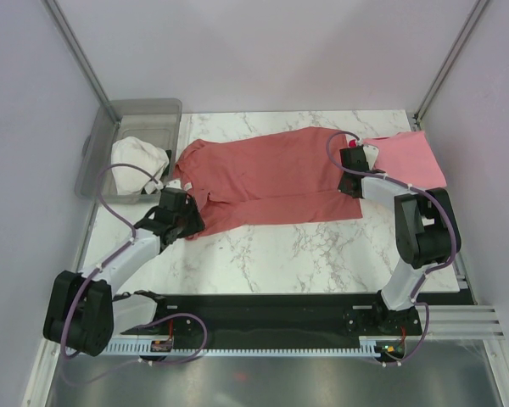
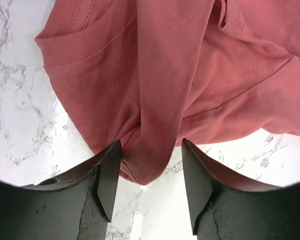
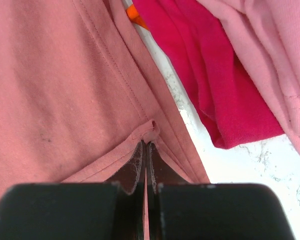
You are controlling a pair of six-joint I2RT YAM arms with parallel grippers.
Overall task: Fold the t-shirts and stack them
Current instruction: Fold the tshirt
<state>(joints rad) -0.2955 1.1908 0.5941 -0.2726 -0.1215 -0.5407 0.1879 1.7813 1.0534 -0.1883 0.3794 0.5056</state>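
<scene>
I see right claw (image 3: 146, 149) pinched shut on the salmon shirt (image 1: 271, 174) hem. Left claw (image 2: 151, 152) is half open, straddling a fold, not clamped.

Salmon t-shirt (image 1: 271, 174) covers the table (image 1: 271, 254) middle; bin (image 1: 148, 110) blocks far-left; near strip bare.

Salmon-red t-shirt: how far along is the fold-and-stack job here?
Done: light pink cloth t-shirt looks folded, lying over bright red cloth t-shirt. In hand: dusty salmon-red cloth t-shirt lies spread; right gripper shut on its edge, left gripper straddles a bunched fold. Left: folding it, stacking it.
</scene>
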